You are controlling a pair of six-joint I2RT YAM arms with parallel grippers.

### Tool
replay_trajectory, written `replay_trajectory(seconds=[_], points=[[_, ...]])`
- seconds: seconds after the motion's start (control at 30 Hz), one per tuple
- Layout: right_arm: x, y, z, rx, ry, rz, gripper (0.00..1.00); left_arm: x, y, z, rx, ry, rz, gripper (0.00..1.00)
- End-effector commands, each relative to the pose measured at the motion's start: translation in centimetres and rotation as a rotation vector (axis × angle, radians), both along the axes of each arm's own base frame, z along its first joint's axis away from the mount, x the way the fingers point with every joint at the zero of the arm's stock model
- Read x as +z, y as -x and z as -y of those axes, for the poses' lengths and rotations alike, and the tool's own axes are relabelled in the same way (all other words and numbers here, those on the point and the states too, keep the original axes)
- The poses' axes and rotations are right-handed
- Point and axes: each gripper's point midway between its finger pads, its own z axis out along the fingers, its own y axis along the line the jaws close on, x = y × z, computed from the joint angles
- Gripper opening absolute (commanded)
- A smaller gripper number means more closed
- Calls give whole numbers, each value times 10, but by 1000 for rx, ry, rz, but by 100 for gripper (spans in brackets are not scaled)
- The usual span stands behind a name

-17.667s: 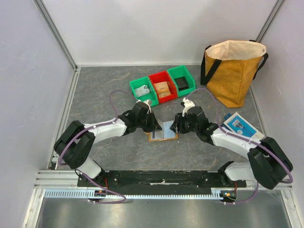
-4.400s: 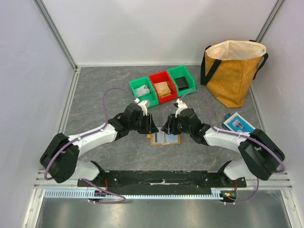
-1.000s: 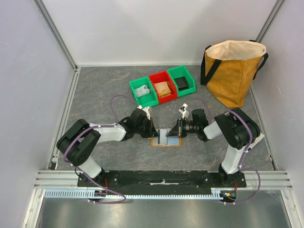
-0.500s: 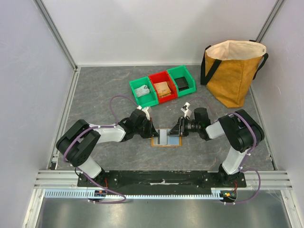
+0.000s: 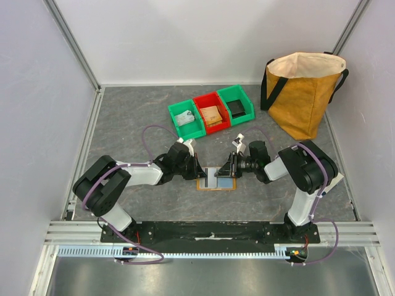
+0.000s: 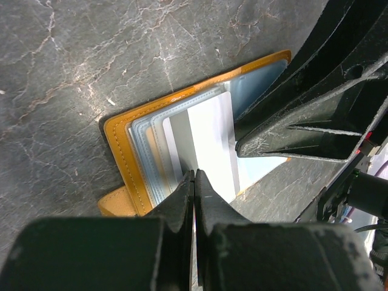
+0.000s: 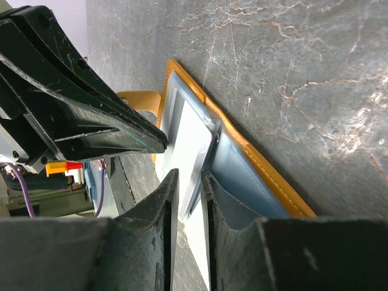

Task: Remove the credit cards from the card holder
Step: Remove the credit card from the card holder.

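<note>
I fear my barely spread right hand (image 7: 189,177) slips off the card (image 7: 193,140), or my pressed-together left hand (image 6: 194,177) lets the holder (image 6: 118,154) slide.

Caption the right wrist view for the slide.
Right tool straddles a pale card edge in the open card holder, with the shut left tool opposite.

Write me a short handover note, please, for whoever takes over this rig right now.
Left gripper: shut, tips pressed down on the cards in the open card holder.
Right gripper: jaws slightly apart, straddling the raised edge of a whitish credit card; no firm grip visible.
Done: the holder lies open between the arms; no card is out yet.
Right: close on that card, slide it free, then take out the rest.
</note>
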Motion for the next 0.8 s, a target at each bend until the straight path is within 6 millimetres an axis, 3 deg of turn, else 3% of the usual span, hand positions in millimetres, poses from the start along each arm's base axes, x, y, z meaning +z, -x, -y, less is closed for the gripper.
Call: replay_trajectory(seconds=[0.0, 0.2, 0.33, 0.77], points=[[-8, -1, -2, -6, 10, 1, 27, -28, 21, -17, 12, -72, -105, 2], [-5, -1, -4, 1, -17, 6, 20, -29, 21, -16, 14, -69, -111, 2], [-5, 0, -3, 3, -21, 5, 0, -28, 21, -17, 20, -65, -112, 2], [-6, -4, 12, -12, 39, 19, 0, -19, 19, -24, 30, -72, -94, 8]])
